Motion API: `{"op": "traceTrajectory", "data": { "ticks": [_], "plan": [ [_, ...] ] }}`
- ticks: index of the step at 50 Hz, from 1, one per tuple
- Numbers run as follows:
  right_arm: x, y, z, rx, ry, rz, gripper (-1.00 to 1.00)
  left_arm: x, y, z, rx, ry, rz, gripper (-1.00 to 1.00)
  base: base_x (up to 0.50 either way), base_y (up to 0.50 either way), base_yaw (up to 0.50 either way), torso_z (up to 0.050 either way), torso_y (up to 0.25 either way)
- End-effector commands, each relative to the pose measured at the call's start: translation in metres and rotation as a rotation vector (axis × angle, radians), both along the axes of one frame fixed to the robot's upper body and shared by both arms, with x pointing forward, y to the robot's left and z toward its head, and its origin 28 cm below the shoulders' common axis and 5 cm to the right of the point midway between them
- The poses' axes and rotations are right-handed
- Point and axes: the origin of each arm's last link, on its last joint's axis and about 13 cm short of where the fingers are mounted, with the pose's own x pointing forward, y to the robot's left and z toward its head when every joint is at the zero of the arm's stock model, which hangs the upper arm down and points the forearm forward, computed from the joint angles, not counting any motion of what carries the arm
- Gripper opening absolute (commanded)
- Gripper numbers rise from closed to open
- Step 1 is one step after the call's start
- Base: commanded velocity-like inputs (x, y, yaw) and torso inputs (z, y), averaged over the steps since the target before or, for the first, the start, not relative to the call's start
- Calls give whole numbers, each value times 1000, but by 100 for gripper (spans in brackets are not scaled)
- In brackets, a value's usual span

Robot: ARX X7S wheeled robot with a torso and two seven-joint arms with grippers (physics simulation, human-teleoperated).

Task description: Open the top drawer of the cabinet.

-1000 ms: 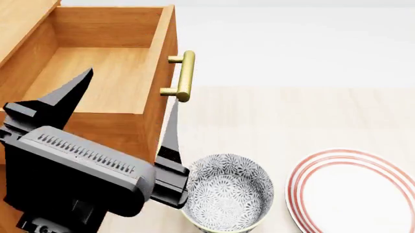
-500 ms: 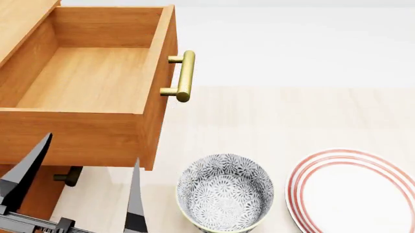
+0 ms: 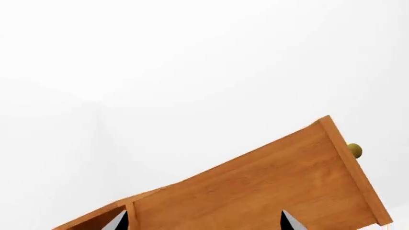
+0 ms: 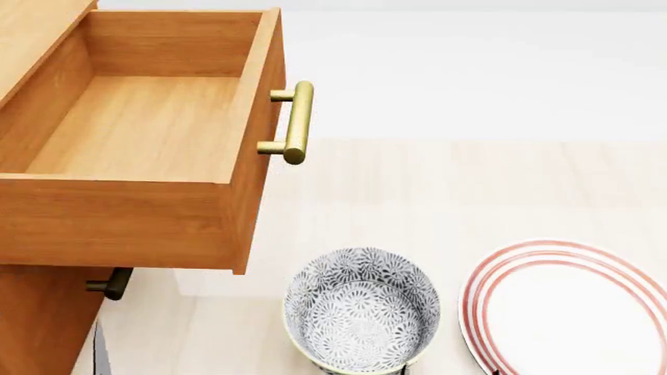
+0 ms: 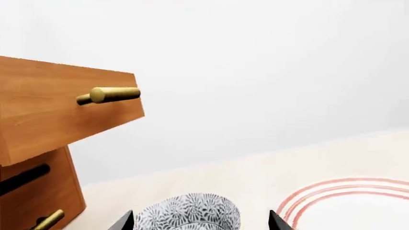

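The top drawer [image 4: 156, 133] stands pulled far out of the cabinet [image 4: 42, 312], its plain wood interior open to the head view, and serves as the landmark here. Its brass handle [image 4: 297, 123] sits on the front face, with nothing touching it. Below the drawer's overhang, a lower handle [image 4: 112, 283] shows in shadow on the cabinet front. The left tool [image 3: 201, 221] hangs beside the drawer's side wall, its two tips set wide apart and gripping nothing. To the right of the drawer and lower, a patterned bowl [image 4: 362, 308] rests on the pale worktop [image 4: 469, 187]. The right tool [image 5: 201, 221] hovers near the bowl, tips spread and empty. Further right lies a red-ringed plate [image 4: 573, 312].
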Motion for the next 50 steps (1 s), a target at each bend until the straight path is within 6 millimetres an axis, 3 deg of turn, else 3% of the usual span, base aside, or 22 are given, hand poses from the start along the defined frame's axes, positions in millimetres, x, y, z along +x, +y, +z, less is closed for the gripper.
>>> {"op": "traceTrajectory", "data": {
  "ticks": [1, 11, 16, 26, 30, 31, 39, 50],
  "plan": [
    [-4, -17, 6, 28, -255, -180, 100, 4, 25, -17, 10, -107, 205, 100, 0, 0, 0, 0, 0],
    [0, -31, 20, 35, -390, -393, 100, 12, 49, 12, -91, -272, 464, 100, 0, 0, 0, 0, 0],
    [5, -41, 29, 76, -464, -483, 100, 12, 58, 28, -144, -328, 511, 100, 0, 0, 0, 0, 0],
    [13, -71, 68, 41, -725, -678, 100, 6, 77, 67, -187, -492, 609, 100, 0, 0, 0, 0, 0],
    [14, -79, 79, 27, -775, -724, 100, 5, 82, 78, -171, -540, 636, 100, 0, 0, 0, 0, 0],
    [11, -87, 90, -6, -847, -756, 100, 1, 90, 89, -109, -622, 671, 100, 0, 0, 0, 0, 0],
    [1, -97, 126, -114, -1113, -798, 100, -17, 106, 110, 30, -847, 642, 100, 0, 0, 0, 0, 0],
    [-5, -107, 148, -106, -1190, -871, 100, -22, 113, 116, 57, -872, 618, 100, 0, 0, 0, 0, 0]
  ]
}}
